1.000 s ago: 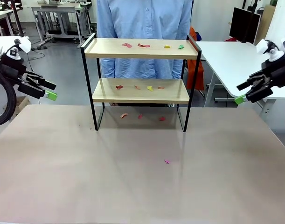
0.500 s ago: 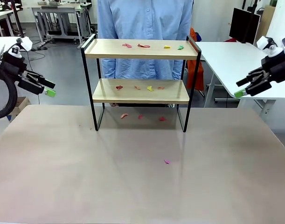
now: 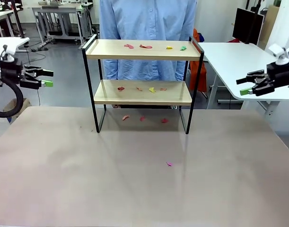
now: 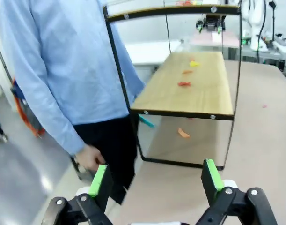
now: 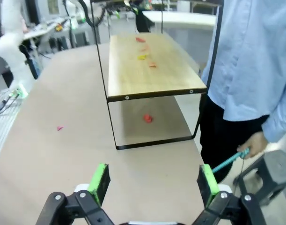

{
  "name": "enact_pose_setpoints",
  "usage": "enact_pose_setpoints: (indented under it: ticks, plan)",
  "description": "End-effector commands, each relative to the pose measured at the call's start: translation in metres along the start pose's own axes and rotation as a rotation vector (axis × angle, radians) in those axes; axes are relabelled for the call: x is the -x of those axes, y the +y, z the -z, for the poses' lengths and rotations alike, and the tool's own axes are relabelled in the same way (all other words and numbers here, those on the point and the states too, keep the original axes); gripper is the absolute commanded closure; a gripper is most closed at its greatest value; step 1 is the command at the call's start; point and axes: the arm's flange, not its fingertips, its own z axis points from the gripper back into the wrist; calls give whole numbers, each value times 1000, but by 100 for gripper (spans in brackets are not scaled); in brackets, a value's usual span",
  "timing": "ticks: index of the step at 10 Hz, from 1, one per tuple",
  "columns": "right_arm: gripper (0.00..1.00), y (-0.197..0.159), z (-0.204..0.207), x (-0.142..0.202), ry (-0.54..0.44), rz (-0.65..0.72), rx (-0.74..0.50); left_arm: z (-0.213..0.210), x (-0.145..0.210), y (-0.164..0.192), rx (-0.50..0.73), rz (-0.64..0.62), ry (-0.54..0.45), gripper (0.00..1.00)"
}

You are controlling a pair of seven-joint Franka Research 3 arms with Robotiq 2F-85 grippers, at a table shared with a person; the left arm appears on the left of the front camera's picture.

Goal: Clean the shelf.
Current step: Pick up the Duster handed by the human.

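Observation:
The shelf (image 3: 143, 49) stands at the far middle of the table, two wooden boards in a black frame. Small coloured scraps lie on its top board (image 3: 145, 46), on its lower board (image 3: 152, 89) and on the table beneath it (image 3: 142, 118). My left gripper (image 3: 48, 78) hangs open off the table's far left corner, level with the lower board. My right gripper (image 3: 241, 87) is open at the far right, also clear of the shelf. The left wrist view has open green pads (image 4: 98, 180) facing the shelf's end (image 4: 189, 89). From the other end, the right wrist view shows the shelf (image 5: 147, 70) beyond open pads (image 5: 206, 180).
A person in a blue shirt (image 3: 146, 23) stands right behind the shelf, holding a thin teal stick (image 5: 229, 159) in one hand. One pink scrap (image 3: 169, 164) lies on the brown table (image 3: 87, 189) nearer me. White tables stand at the far right (image 3: 229, 61).
Both grippers have tilted from pointing downward to level, facing the shelf from either side. Both stayed open. The shelf and scraps have not moved.

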Motion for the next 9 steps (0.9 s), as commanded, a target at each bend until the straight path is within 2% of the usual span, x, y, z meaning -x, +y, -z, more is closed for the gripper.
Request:
enact_pose_setpoints:
  ticks: [1, 3, 5, 6, 9]
  plan:
    - [0, -14, 2, 13, -110, -27, -47, 6, 13, -8, 46, 73, -119, 0]
    - [0, -15, 0, 33, -174, 0, -28, 4, 29, -17, 39, 97, -205, 0]
    - [0, -15, -4, 41, -202, 28, -24, -1, 34, -17, 67, 37, -227, 0]
    - [0, 0, -16, 30, -207, 25, -23, -5, 32, -18, 96, 18, -248, 0]
    - [0, 6, -28, 21, -223, 15, -10, -13, 27, -17, 151, -20, -270, 0]
